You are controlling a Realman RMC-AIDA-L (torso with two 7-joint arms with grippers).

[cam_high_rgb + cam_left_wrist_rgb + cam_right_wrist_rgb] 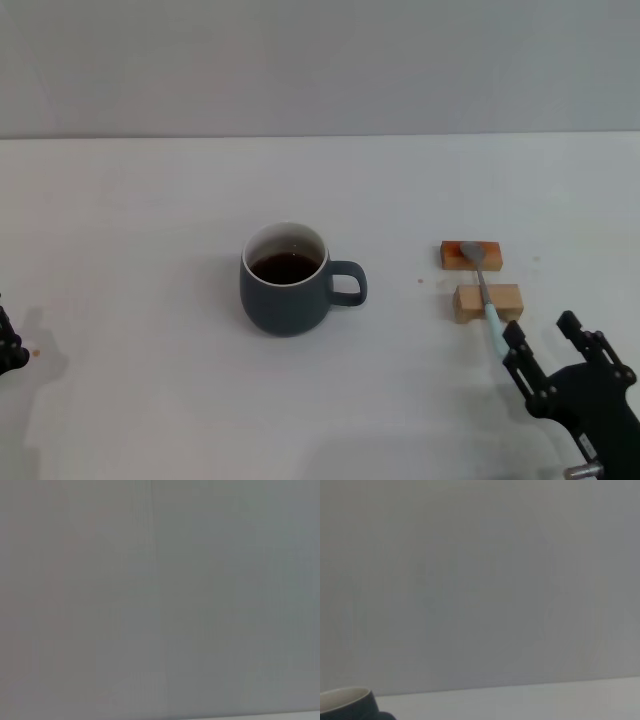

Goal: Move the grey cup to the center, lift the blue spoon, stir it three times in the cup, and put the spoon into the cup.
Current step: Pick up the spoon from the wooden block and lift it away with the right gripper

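Spreading wide and white, the tabletop (150, 200) carries everything, and the cup (286, 279) serves best as the landmark: it stands upright about mid-table, dark liquid inside, its handle turned toward the robot's right, so the first step of the task looks done or nearly so from where it sits. In the right wrist view only a sliver of the cup's white rim and dark wall (347, 705) shows at the picture's edge. Off to the cup's handle side, well apart from it and nearer the robot, the right end effector (550, 345) hangs low with its two black fingers spread apart and nothing between them, placed just beside the spoon's handle tip, probably lined up to close on it. Far on the cup's other side, at the picture's left edge, a bit of the left end effector (8, 345) sits parked; whether its fingers are apart or together I cannot tell. Between cup and right end effector lie two wooden blocks (487, 302), one behind the other. The spoon (485, 295) rests across both, bowl on the farther block, pale blue handle jutting past the nearer one toward the robot; propped like this, the handle is raised off the surface, which should leave room for fingers to get under and around it.
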